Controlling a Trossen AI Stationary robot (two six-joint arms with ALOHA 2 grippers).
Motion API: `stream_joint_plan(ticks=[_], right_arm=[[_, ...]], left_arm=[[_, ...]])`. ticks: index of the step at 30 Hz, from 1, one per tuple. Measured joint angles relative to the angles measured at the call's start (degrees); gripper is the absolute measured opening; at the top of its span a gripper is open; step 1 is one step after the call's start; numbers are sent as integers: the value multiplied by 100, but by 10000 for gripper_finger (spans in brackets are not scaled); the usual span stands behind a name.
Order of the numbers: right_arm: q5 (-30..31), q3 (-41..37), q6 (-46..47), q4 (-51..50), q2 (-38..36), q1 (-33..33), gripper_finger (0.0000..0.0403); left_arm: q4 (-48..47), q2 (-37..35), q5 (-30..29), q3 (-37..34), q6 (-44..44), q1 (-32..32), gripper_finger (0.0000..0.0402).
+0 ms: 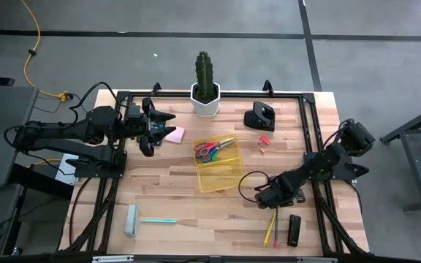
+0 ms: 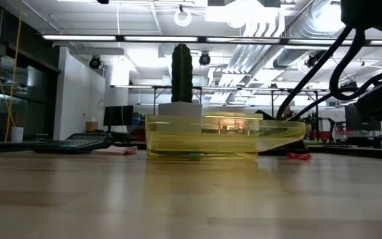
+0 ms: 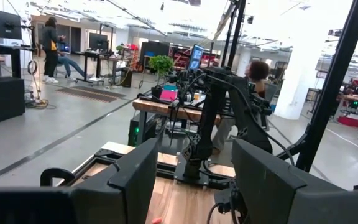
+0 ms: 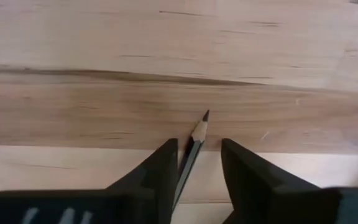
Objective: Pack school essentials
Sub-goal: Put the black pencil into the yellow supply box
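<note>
Right wrist view: right end effector (image 4: 196,163) is low over the surface (image 4: 104,74), fingers spread a little, with a dark pencil (image 4: 194,140) lying in the gap between them. Pencil's long axis runs straight out along the finger direction, sharpened tip pointing away from the wrist. No clear pinch yet; fingers flank the shaft, contact cannot be told.

High view: right end effector (image 1: 267,196) sits at the near-right part of the surface, just beside the yellow tray (image 1: 229,183), off its near-right corner. Tray lies toward the table centre from this end effector, so the carry is short. Blue-handled and red-handled scissors (image 1: 212,149) are already in the tray's far end. A yellow pencil (image 1: 270,226) lies on the surface just nearer the front edge than the right end effector, next to a black oblong item (image 1: 294,229).

Left end effector (image 1: 150,126) is at the far-left, fingers apart and empty per left wrist view, just beside the pink sticky-note pad (image 1: 174,135). Light-blue pen (image 1: 157,220) and grey block (image 1: 131,220) lie near-left, well apart from both arms. Tiny red pieces (image 1: 263,140) lie far-right, near the black tape dispenser.

Judgement: right arm is nearer the pencils; closing on the shaft comes next.
</note>
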Motion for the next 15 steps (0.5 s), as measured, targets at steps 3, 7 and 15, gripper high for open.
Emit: stream_joint_plan(ticks=[3, 7, 15], right_arm=[[7, 5, -65, 8, 31, -45, 105], [19, 5, -177, 6, 34, -115, 90], [18, 2, -528, -29, 45, -255, 34]], left_arm=[[0, 0, 0, 0, 0, 0, 197], [2, 0, -2, 0, 0, 0, 197], [2, 0, -2, 0, 0, 0, 197]])
